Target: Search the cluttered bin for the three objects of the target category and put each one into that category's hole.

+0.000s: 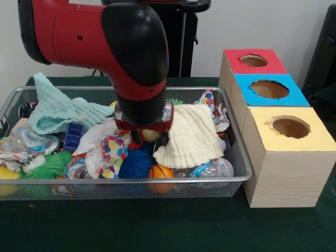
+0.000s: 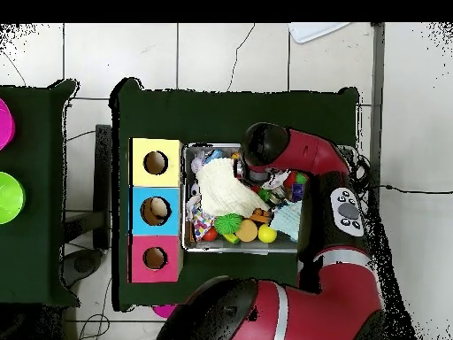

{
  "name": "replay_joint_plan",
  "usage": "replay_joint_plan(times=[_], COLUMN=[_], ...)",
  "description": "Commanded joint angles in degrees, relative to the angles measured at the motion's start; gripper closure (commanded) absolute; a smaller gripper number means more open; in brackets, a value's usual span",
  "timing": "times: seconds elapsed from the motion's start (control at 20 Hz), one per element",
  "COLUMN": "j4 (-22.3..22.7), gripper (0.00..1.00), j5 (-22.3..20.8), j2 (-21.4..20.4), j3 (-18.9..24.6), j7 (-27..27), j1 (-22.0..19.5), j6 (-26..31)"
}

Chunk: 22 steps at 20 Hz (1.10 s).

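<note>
a robotics lab is suggested: a green-covered tabletop [image 1: 157, 226] on a tiled floor [image 2: 230, 53], with loose cables [image 2: 407, 190] seen trailing beside it.

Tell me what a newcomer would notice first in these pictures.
The red and black arm dominates, reaching down into the middle of the wire mesh bin, its gripper buried among the clutter. The bin is heaped with toys and cloths: a cream cloth on the right, a mint cloth on the left, a small basketball at the front. Beside the bin stand three boxes with holes: red, blue, yellow.
</note>
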Motion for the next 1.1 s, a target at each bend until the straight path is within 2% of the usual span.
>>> replay_joint_plan(times=[0.05,0.55,0.8,0.95,1.05,1.1], j4=[8.1,6.2,5.3,6.1,5.1,4.7], gripper=[0.00,0.00,0.00,0.00,0.00,1.00], j5=[0.5,-1.3,-4.2,-4.1,-3.8,-3.7], j2=[1.9,4.8,6.0,6.5,7.1,7.4], j3=[2.5,2.0,0.6,1.0,1.4,1.5], j7=[2.5,1.8,0.3,-0.3,-1.0,-1.3], j1=[-0.3,0.3,0.9,0.5,0.3,0.2], j6=[7.7,9.0,8.2,5.9,7.6,8.5])
